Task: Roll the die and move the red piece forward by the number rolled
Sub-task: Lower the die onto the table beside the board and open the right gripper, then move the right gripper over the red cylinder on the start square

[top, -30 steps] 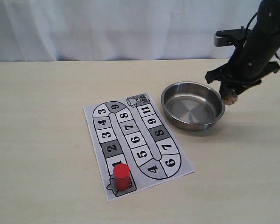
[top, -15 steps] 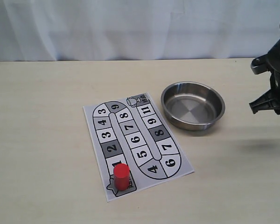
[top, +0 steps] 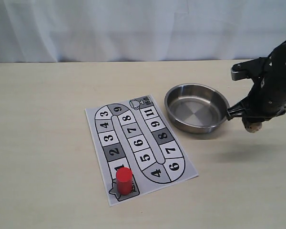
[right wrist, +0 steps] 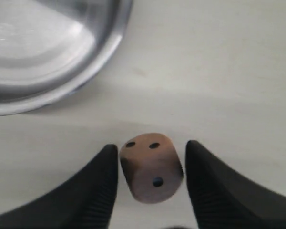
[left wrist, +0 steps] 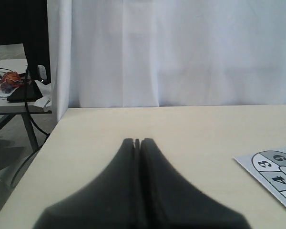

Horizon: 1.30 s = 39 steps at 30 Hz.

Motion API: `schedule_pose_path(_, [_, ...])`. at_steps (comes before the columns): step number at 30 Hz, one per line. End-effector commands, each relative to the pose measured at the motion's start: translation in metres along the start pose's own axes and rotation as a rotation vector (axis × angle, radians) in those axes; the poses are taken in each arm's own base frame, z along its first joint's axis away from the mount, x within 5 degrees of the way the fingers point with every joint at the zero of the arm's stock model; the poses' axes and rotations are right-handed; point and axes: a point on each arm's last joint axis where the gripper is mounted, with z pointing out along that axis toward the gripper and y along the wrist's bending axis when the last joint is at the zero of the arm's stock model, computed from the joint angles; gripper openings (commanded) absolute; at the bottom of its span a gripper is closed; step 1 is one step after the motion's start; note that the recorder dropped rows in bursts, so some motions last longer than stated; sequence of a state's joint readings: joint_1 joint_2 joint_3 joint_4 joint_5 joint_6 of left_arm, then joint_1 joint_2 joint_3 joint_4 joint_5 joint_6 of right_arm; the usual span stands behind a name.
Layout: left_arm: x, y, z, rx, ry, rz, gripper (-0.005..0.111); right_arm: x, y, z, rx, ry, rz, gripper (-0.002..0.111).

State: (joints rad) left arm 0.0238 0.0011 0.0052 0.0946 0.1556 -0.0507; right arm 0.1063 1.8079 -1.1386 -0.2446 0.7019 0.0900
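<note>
The tan die (right wrist: 151, 168) sits tilted between the fingers of my right gripper (right wrist: 152, 148), against one finger with a clear gap to the other. The jaws stand wider than the die. In the exterior view the right gripper (top: 251, 121) hovers above the table just right of the steel bowl (top: 195, 128), with the die (top: 253, 127) at its tip. The red piece (top: 124, 180) stands upright on the start square at the near end of the numbered board (top: 140, 143). My left gripper (left wrist: 137, 141) is shut and empty, out of the exterior view.
The steel bowl's rim (right wrist: 62, 90) lies close beside the die in the right wrist view. A corner of the board (left wrist: 276, 167) shows in the left wrist view. The table's edge and a side desk with cables (left wrist: 14, 86) lie beyond the left gripper.
The right arm swung from the bowl's right edge out to the far right, then back toward the bowl. The die still shows at its fingertips. Red piece and bowl have not moved.
</note>
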Motion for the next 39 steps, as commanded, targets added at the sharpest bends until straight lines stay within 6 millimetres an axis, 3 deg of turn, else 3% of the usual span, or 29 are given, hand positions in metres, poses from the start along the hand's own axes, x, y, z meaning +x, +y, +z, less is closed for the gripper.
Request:
schedule_pose_path(1, [-0.003, 0.0, 0.0, 0.001, -0.018, -0.003, 0.0, 0.0, 0.006, -0.002, -0.064, -0.018, -0.034, 0.076])
schedule_pose_path(2, [-0.003, 0.0, 0.0, 0.001, -0.018, -0.003, 0.0, 0.0, 0.006, -0.002, -0.065, -0.015, -0.055, 0.088])
schedule_pose_path(5, [-0.003, 0.0, 0.0, 0.001, -0.018, -0.003, 0.0, 0.002, 0.006, -0.002, -0.066, 0.004, -0.084, 0.097])
schedule_pose_path(23, [-0.003, 0.0, 0.0, 0.001, -0.018, -0.003, 0.0, 0.008, -0.008, -0.003, 0.077, 0.079, -0.124, 0.097])
schedule_pose_path(26, [-0.003, 0.0, 0.0, 0.001, -0.018, -0.003, 0.0, 0.008, -0.008, -0.003, 0.077, 0.084, -0.124, 0.086])
schedule_pose_path(35, [-0.003, 0.0, 0.0, 0.001, -0.018, -0.003, 0.0, 0.013, -0.005, -0.004, 0.049, 0.127, -0.095, 0.026])
schedule_pose_path(39, [-0.003, 0.0, 0.0, 0.001, -0.018, -0.003, 0.0, 0.015, 0.0, -0.004, 0.0, 0.151, -0.075, 0.01])
